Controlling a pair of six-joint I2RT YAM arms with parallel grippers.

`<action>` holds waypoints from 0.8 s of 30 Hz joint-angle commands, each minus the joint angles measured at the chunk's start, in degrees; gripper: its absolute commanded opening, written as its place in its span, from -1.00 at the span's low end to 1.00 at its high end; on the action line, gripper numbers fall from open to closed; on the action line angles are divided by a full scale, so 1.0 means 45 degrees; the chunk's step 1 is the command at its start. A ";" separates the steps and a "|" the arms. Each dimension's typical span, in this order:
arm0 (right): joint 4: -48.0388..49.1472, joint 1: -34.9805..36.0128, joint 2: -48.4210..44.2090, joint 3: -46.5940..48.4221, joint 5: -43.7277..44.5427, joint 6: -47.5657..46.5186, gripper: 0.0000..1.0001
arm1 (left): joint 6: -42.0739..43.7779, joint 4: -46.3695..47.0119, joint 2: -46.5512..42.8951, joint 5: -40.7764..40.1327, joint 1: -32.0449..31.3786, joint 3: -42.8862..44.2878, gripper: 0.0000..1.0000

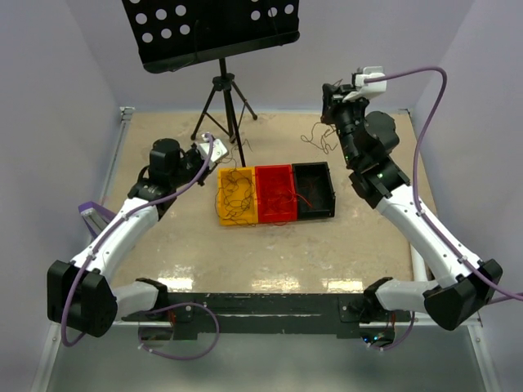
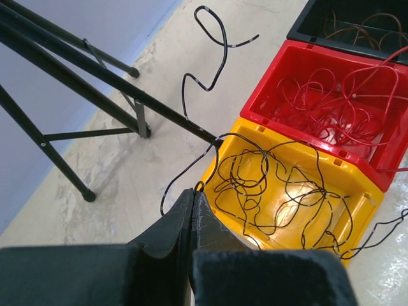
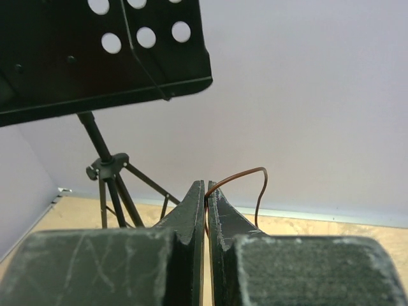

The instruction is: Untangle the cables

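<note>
Beige tabletop [image 1: 188, 245]: the left gripper [image 2: 193, 191] is pinched closed on a black cable [image 2: 225, 46] trailing from the yellow bin [image 2: 299, 153]. The raised right gripper [image 3: 206, 186] is clamped on a brown cable [image 3: 242, 172]. Pulling could snag loops and drag bunches out.

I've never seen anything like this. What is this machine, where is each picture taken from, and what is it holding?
These are two robot arms bolted at the near edge of a table. The wide picture looks down from above and behind them; the other two come from cameras on each wrist. On the table sit a yellow bin, a red bin and a black bin holding thin curly cables, near a music stand. The left end effector, a two-finger pincer, is shut on a black cable trailing from the yellow bin. The right end effector, raised high, pinches a reddish-brown cable.
</note>
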 commanded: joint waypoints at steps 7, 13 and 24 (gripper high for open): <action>0.0999 -0.0464 -0.0343 -0.1114 -0.0824 0.0700 -1.00 | 0.1341 0.0735 0.0147 -0.1368 -0.0198 -0.0638 -1.00; 0.1039 -0.0503 -0.0421 -0.1309 -0.1039 0.0797 -1.00 | 0.2182 0.0598 0.0440 -0.2366 -0.0237 -0.1146 -1.00; 0.0941 -0.0503 -0.0733 -0.0822 -0.1332 0.0857 -1.00 | 0.2359 0.1574 0.0616 -0.4728 -0.0296 -0.1362 -1.00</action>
